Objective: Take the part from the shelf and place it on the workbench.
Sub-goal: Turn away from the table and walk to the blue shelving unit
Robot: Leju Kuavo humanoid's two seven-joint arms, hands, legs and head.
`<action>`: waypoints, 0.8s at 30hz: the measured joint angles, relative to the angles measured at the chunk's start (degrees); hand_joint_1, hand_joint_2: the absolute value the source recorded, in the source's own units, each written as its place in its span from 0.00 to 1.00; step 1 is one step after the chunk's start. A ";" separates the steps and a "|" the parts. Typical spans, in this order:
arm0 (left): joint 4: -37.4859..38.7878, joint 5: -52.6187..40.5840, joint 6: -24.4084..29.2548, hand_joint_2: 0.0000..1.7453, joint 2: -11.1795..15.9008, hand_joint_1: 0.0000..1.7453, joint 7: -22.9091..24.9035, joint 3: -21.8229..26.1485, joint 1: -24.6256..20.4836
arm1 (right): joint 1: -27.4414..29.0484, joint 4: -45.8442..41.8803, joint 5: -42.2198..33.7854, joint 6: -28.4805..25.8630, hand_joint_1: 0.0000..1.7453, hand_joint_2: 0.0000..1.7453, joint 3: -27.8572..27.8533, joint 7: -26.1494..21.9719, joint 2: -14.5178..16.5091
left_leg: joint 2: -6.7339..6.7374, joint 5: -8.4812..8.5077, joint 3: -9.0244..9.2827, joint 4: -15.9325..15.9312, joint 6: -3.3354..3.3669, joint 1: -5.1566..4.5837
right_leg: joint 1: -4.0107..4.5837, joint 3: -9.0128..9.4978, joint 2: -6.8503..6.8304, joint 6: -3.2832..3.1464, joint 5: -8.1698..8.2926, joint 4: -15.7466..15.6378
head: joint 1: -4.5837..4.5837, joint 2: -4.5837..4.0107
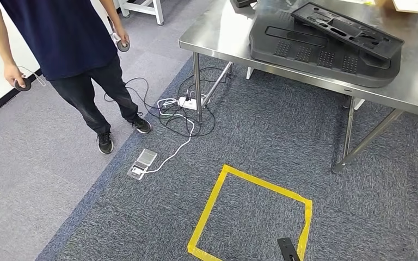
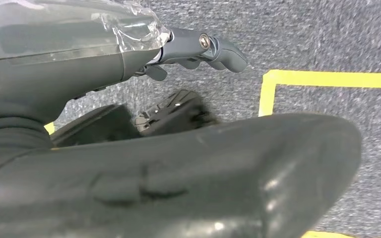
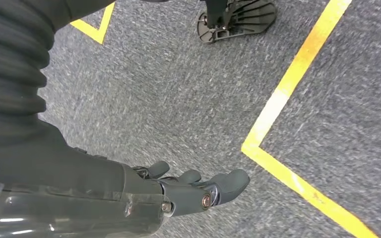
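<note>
A large black moulded part (image 1: 326,57) lies on the steel workbench (image 1: 223,32) at the upper right of the head view. A flatter black part (image 1: 348,24) rests on top of it. My left hand (image 2: 198,47) hangs over the grey carpet with its fingers loosely extended, and nothing is in it. Low over the carpet, beside a yellow tape line, my right hand (image 3: 188,191) also holds nothing, its fingers slightly bent and apart.
A person (image 1: 71,49) stands at the left, holding a small controller (image 1: 123,44) in each hand. Cables and a power strip (image 1: 188,102) lie by the bench's front leg (image 1: 197,87). A floor socket box (image 1: 143,163) and a yellow tape square (image 1: 250,212) mark the carpet.
</note>
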 joint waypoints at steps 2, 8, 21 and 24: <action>0.02 -0.01 -0.16 0.00 0.00 0.00 -0.28 0.00 -0.23 | 0.01 0.00 -0.09 0.08 0.00 1.00 0.39 -0.08 -0.01 | 1.62 2.30 2.97 -6.71 0.70 -0.31 | 0.20 0.19 -0.53 0.52 -0.29 0.18 | -0.21 0.00; 0.14 0.08 -0.39 0.00 0.01 0.00 -0.55 0.00 0.10 | -0.05 0.00 0.04 0.56 0.00 1.00 1.45 -0.09 -0.16 | -0.10 3.41 3.21 -8.88 2.52 0.04 | 0.02 -3.15 0.27 2.22 -6.01 8.24 | 0.49 0.00; 0.32 0.60 -0.49 0.00 0.03 0.00 -1.39 0.00 1.16 | 0.00 0.00 -0.02 1.45 0.00 1.00 3.43 0.22 -0.70 | -4.31 1.93 2.97 -7.15 0.64 -0.15 | -0.22 -0.97 3.45 0.58 0.23 0.65 | 2.04 0.00; 0.34 0.72 -0.43 0.00 0.03 0.00 -1.56 0.00 1.33 | 0.02 0.00 -0.20 1.57 0.00 1.00 3.77 0.24 -0.86 | -2.60 -4.04 -1.87 3.67 -0.22 -0.02 | -0.21 -0.78 1.95 -0.21 0.61 -0.06 | 0.92 0.00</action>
